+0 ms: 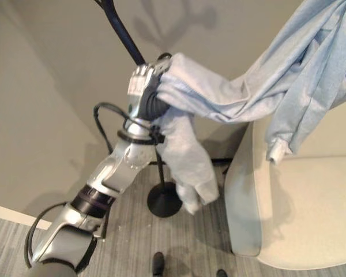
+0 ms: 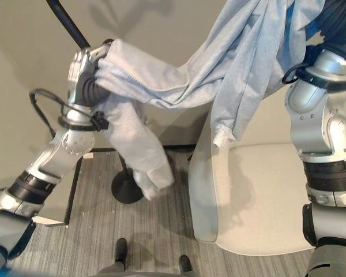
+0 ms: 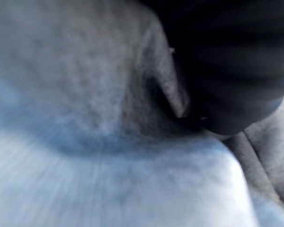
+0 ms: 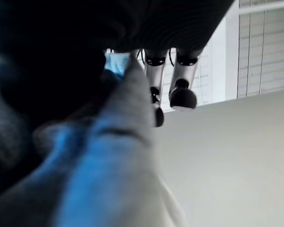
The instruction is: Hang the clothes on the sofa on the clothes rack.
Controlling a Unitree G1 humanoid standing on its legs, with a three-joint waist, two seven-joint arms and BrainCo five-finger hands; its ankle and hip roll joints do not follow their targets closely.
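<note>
both eye views look down from the robot's head, side by side, sharing the grey sweatshirt [image 1: 259, 86] across the upper frame, the cream sofa [image 1: 311, 202] lower right, and the rack's round base [image 2: 127, 187]. left wrist cam is jammed right against the fabric. right wrist cam peeks along its right hand [image 4: 182, 80] toward a pale wall [image 4: 236, 161], cloth close by.

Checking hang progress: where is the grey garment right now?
The grey garment is stretched in the air between both arms, above the sofa; the left robot hand holds one end beside the dark rack pole.
</note>
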